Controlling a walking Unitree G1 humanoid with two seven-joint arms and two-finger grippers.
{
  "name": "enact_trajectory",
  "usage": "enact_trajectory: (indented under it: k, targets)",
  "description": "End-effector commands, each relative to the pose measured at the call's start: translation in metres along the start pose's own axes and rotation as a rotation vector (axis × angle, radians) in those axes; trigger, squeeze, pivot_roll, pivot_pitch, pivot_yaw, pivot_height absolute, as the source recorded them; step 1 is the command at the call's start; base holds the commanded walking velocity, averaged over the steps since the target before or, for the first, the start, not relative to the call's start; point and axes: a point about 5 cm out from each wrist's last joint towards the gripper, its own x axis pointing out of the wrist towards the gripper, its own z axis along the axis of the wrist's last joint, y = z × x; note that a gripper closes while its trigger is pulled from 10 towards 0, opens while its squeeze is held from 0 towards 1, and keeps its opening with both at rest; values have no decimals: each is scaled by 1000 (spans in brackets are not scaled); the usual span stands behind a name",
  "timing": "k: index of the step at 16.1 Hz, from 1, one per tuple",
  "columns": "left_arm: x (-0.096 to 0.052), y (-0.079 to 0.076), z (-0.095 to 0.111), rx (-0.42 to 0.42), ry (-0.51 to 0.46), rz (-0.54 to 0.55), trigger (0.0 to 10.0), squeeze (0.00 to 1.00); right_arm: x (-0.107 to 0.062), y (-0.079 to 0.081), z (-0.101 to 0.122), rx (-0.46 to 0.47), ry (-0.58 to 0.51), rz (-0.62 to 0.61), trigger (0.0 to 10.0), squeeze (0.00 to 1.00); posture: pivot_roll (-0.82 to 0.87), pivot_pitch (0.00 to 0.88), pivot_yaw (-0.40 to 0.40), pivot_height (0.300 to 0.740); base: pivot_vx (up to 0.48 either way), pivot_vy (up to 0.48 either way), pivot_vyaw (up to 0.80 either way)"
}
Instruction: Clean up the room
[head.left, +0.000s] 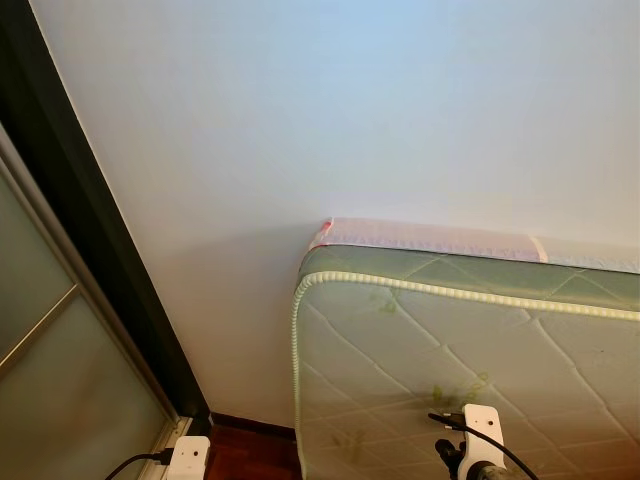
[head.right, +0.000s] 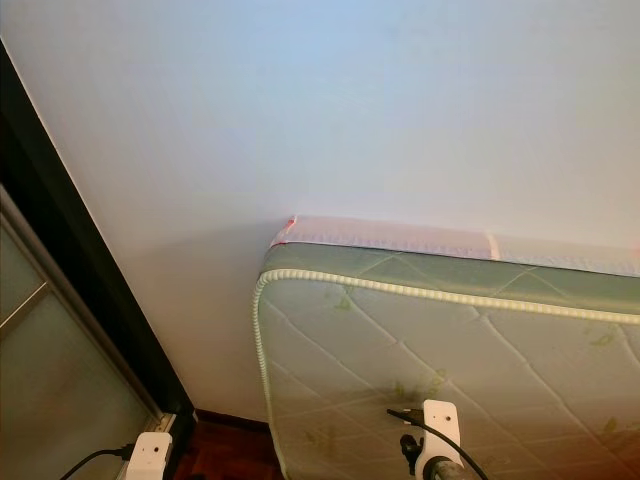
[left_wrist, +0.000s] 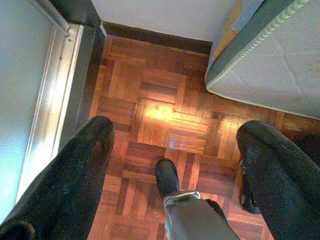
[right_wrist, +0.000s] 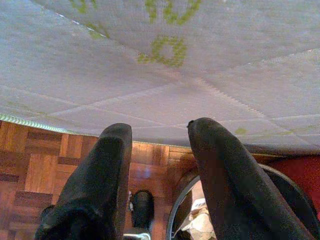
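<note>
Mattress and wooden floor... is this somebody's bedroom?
Probably a bedroom. A bare quilted mattress stands on edge against a plain white wall, on a parquet floor. A dark-framed sliding door, maybe a wardrobe's, stands on the robot's left. Both arms hang idle.

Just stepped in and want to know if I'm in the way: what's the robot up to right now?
Nothing is being handled at the moment. The robot faces a white wall, standing at the corner of a bare quilted mattress. Its left gripper hangs over the parquet floor with jaws open and holding nothing. Its right gripper hangs beside the mattress, jaws a little apart and also holding nothing. A sliding door is on its left.
</note>
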Motion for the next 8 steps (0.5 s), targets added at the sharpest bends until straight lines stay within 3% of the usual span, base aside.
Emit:
enact_trajectory:
  k: [1,8]
  targets:
    - [-2,3,-7,-5,32,6,10000,0,0,-1,2,0,2,-2,10000,0,-19,61,-16,740,0,0,0]
    - [-2,3,-9,2,36,1,10000,0,0,-2,0,-8,8,1,10000,0,-20,49,-16,740,-34,0,0]
